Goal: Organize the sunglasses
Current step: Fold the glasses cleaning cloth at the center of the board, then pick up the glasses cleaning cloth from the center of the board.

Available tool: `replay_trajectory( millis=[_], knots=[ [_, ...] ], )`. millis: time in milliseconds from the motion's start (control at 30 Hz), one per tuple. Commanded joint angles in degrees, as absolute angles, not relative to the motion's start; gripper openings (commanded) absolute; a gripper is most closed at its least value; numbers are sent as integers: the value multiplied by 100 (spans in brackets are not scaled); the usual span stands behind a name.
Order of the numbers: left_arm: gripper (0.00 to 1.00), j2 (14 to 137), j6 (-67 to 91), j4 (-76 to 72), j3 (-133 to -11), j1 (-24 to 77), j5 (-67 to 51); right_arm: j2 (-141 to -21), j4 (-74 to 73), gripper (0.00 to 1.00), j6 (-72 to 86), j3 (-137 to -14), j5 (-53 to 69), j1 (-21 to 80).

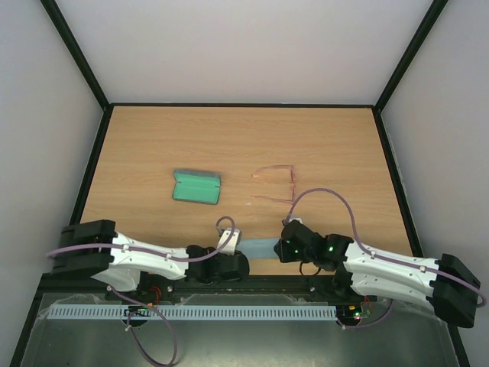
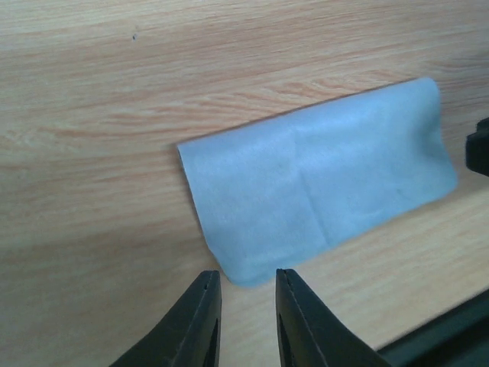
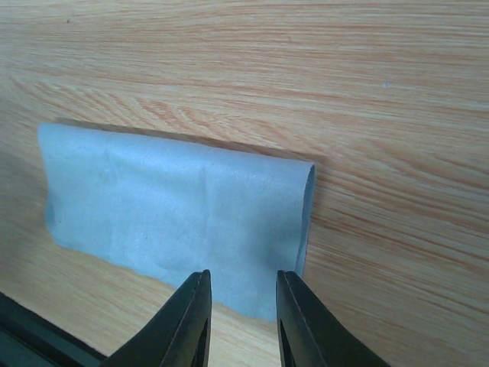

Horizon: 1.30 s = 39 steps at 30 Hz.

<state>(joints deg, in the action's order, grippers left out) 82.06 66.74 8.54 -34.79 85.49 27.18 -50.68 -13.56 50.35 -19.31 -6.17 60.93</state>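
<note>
1. While you read the top view, note the sunglasses [image 1: 275, 184] right of centre in the frame: a thin, pinkish-red, wire-like outline with both arms spread, lying flat on the wood-grain table [image 1: 344, 145]. They are well apart from both claws and do not appear in either wrist view.
2. Left of them, with bare wood between, lies the case [image 1: 197, 186], a rounded oblong with a grey-blue rim and its green inside facing up.
3. You will find the cloth [image 2: 313, 202] at the bottom centre of the top view, between the two arm tips. It is pale blue-grey, matte and soft, with faint crease lines. One end curls over in a rolled fold, so it appears doubled.
4. Left gripper [image 2: 246, 306]: the black fingers [image 2: 200, 321] stand a narrow gap apart, holding nothing. The cloth's near corner lies just beyond the tips; you cannot tell whether they touch it.
5. Right gripper [image 3: 243, 306]: the same narrow gap, nothing clamped. The cloth's near edge shows through the gap, the folded end just beside one fingertip.
6. Both finger pairs are cut off by the bottom edge of their wrist views. In the top view the arm bodies cover both ends of the cloth and hide the fingertips.
</note>
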Motion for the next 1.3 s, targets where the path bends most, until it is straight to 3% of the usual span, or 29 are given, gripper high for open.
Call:
replay_trajectory(
  millis=[0,200,433,667,1067,1267],
  knots=[
    [26,7762,7032,1401,-3607,8800,2970,-4695,-1964,25,5193,-2039,-713,6183],
    [37,7408,7050,1459,-3518,8801,3054,-4680,-2020,29,5208,-2114,-762,6185],
    [37,7437,6778,924,-3217,8156,2540,-5531,-2079,31,5128,-2489,-1268,6180],
    [36,7354,6669,826,-3062,7971,2418,-6025,-2005,21,5162,-2575,-1349,6179],
    [35,7067,6629,782,-2812,7930,2373,-6808,-1486,20,5246,-2430,-1222,6186],
    [34,6851,6579,813,-2696,7868,2342,-7101,-1333,15,5285,-2441,-1188,6180]
  ],
)
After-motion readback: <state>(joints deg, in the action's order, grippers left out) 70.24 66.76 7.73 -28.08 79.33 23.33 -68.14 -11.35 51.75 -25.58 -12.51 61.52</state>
